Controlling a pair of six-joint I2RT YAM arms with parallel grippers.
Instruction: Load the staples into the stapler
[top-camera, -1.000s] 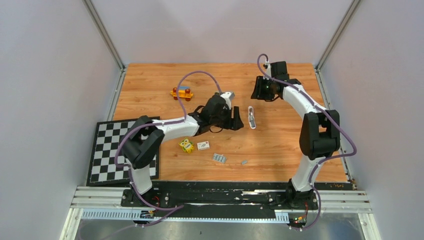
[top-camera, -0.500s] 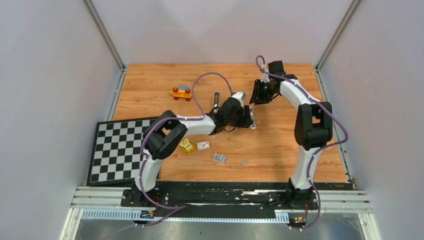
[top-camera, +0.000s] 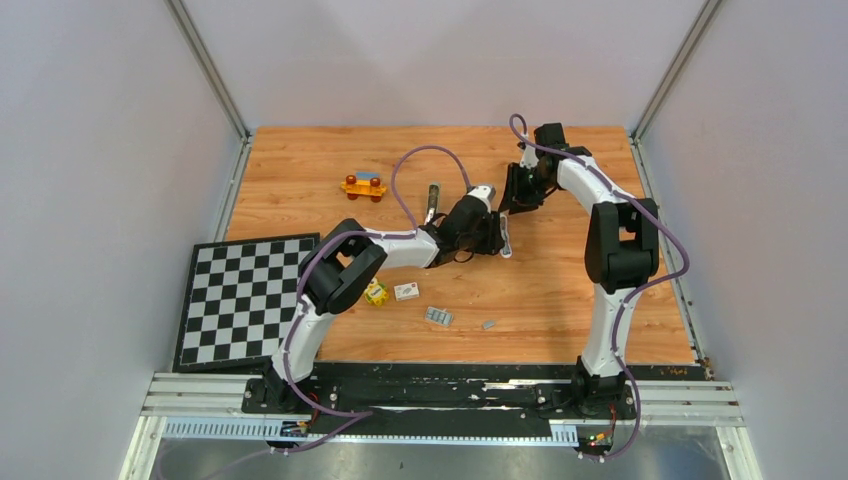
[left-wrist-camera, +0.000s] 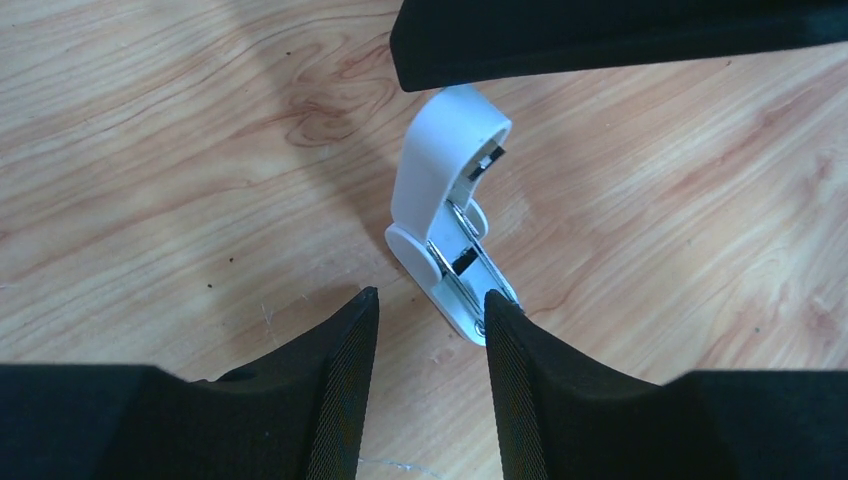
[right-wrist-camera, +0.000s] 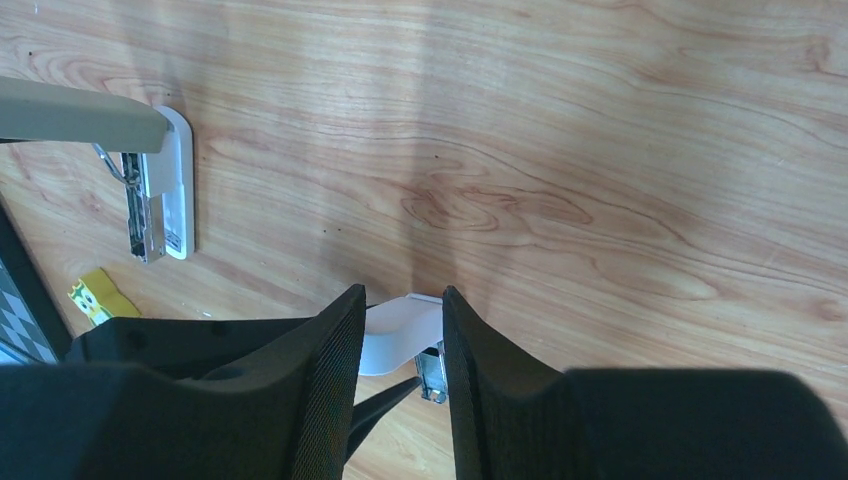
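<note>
The white stapler (top-camera: 505, 243) lies open on the wooden table (top-camera: 560, 290). Its lid (left-wrist-camera: 440, 170) is tilted up and the metal magazine (left-wrist-camera: 465, 262) is bared. My right gripper (right-wrist-camera: 402, 292) comes in from the far side, part open around the tip of that lid (right-wrist-camera: 400, 335); it also shows in the top view (top-camera: 513, 205). My left gripper (left-wrist-camera: 430, 295) is open at the stapler's near end, one fingertip (left-wrist-camera: 497, 305) against the base and bare wood between the fingers. The staples (top-camera: 438, 316), a grey ridged block, lie near the front, with a smaller grey piece (top-camera: 489, 324) to their right.
A small white box (top-camera: 406, 291) and a yellow cube (top-camera: 374, 291) lie left of the staples. An orange toy car (top-camera: 363, 185) stands at the back left. A slim white and metal piece (right-wrist-camera: 165, 190) lies left of the stapler. A checkerboard (top-camera: 230, 310) overhangs the left edge.
My left arm has stretched right to the stapler and its jaws have narrowed. My right gripper has moved down onto the stapler's lid.
</note>
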